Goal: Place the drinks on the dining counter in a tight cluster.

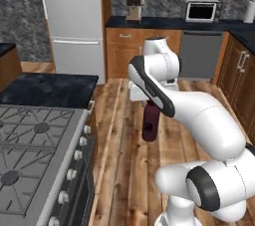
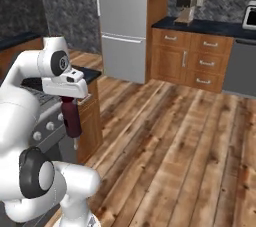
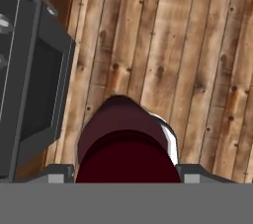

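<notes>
Maroon bottle (image 1: 150, 123) hangs clamped in your gripper (image 3: 126, 171) over wood floor (image 2: 190, 141); left base view adds the stove (image 1: 35, 155).

I see even, shadowless rendered lighting, soft and slightly blurred throughout; a pale highlight rims the maroon bottle (image 3: 126, 141) in my hand view.
</notes>
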{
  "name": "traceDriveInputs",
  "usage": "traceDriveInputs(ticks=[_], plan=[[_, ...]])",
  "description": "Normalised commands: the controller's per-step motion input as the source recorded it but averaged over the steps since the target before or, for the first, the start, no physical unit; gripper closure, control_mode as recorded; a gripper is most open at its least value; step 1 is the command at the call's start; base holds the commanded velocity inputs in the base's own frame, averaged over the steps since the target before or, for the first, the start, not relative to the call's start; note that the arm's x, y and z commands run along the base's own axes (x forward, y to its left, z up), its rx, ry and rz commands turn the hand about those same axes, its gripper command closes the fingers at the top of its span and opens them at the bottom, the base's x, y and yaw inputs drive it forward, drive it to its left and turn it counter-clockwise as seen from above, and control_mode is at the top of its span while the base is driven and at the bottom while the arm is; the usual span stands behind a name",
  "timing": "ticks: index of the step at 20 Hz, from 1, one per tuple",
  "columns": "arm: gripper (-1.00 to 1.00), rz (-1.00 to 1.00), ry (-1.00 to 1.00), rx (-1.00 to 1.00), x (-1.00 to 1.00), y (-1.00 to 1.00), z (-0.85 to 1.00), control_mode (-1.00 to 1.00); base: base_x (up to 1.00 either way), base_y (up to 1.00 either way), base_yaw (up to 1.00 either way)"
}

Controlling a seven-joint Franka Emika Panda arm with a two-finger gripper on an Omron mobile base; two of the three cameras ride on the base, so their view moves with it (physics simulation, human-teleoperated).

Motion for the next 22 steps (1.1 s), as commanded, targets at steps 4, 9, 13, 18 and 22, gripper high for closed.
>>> traceDriveInputs(ticks=[4,9,13,18,22], plan=[[1.0,0.0,0.0,0.0,0.0,0.0,0.0,1.0,0.93,-0.07,0.0],[1.0,0.0,0.0,0.0,0.0,0.0,0.0,1.0,0.94,-0.06,0.0],[1.0,0.0,0.0,0.0,0.0,0.0,0.0,1.0,0.94,-0.02,0.0],[1.0,0.0,0.0,0.0,0.0,0.0,0.0,1.0,0.94,0.01,0.0],[1.0,0.0,0.0,0.0,0.0,0.0,0.0,1.0,0.92,0.06,0.01]])
